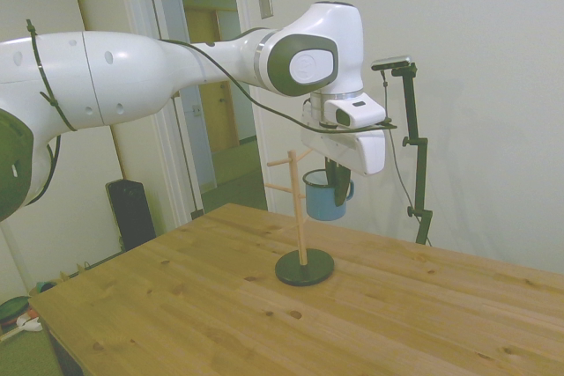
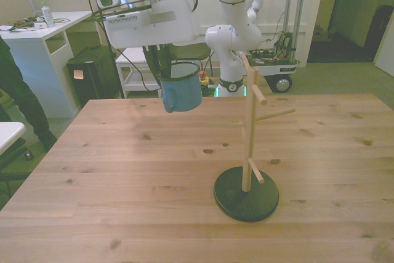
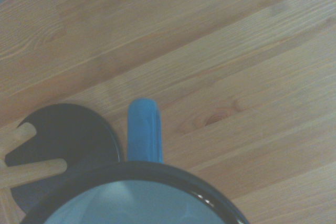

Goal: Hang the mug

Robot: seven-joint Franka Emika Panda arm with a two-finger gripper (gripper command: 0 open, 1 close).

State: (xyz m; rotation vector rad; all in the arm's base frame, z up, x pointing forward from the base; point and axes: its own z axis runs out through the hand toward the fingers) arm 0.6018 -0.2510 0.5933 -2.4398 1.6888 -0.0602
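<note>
hanging up in the air, the gripper (image 2: pixel 165 64) is clamped on the rim of the mug (image 2: pixel 181 93), which dangles just under it, well clear of the wooden table (image 2: pixel 123 170). over toward the front view's right of the gripper stands the peg stand (image 2: pixel 249 121), apart from the mug, on its black base (image 2: pixel 246 193).

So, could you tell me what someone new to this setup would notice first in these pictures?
Most striking is the light-blue mug, held in the air by the gripper of the big white arm, well above the wooden table. Next is the wooden peg stand on its dark round base, standing on the table toward the front view's right of the mug, with none of its pegs carrying anything.
</note>
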